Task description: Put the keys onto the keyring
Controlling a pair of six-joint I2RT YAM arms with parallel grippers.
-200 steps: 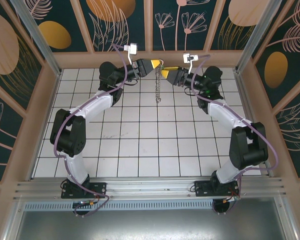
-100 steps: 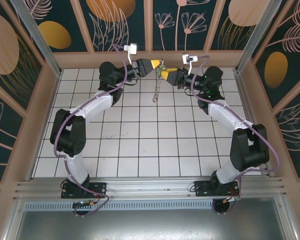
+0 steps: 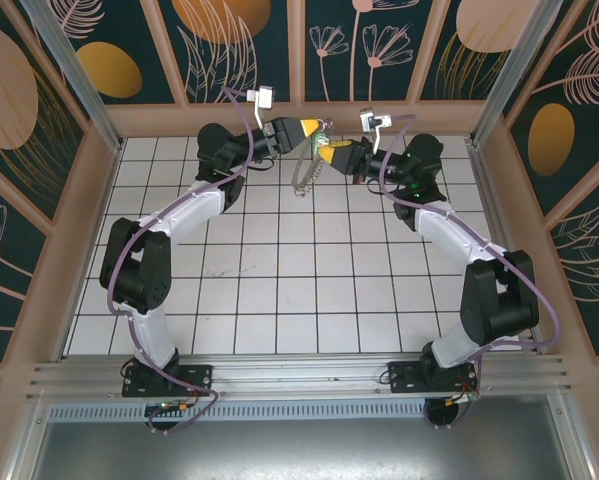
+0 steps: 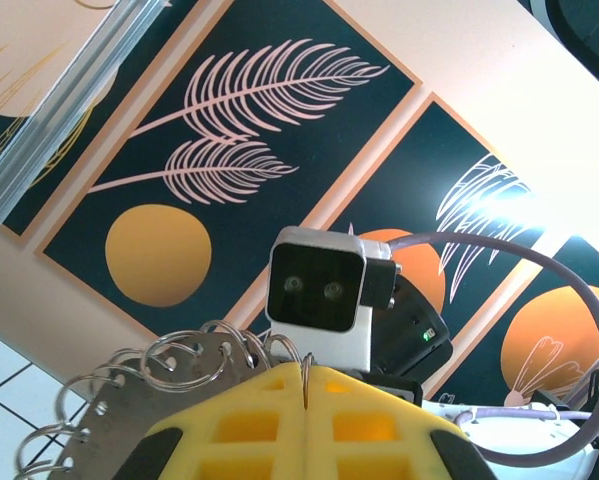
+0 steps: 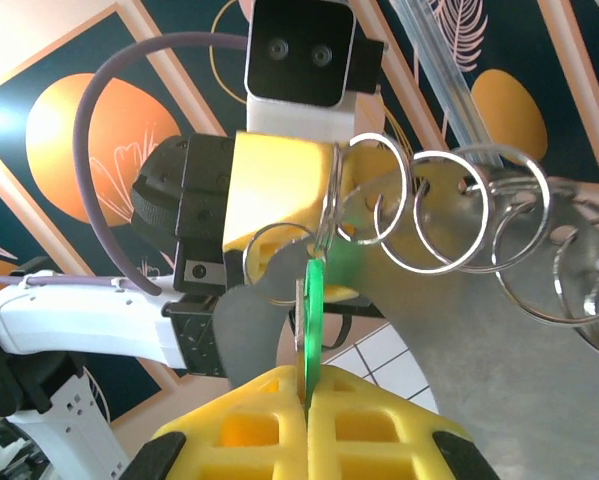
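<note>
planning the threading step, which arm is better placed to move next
Right, likely: the right gripper pinches the green-headed metal key at the wire loops of the grey metal keyring, held up by the left gripper.

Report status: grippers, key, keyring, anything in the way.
Left gripper shut on the keyring, which hangs from it. Right gripper shut on the green key, tip close to the keyring. Nothing blocking between them.

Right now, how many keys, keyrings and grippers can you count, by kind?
green key: 1
keyring: 1
grippers: 2, the left gripper and the right gripper
total: 4
</note>
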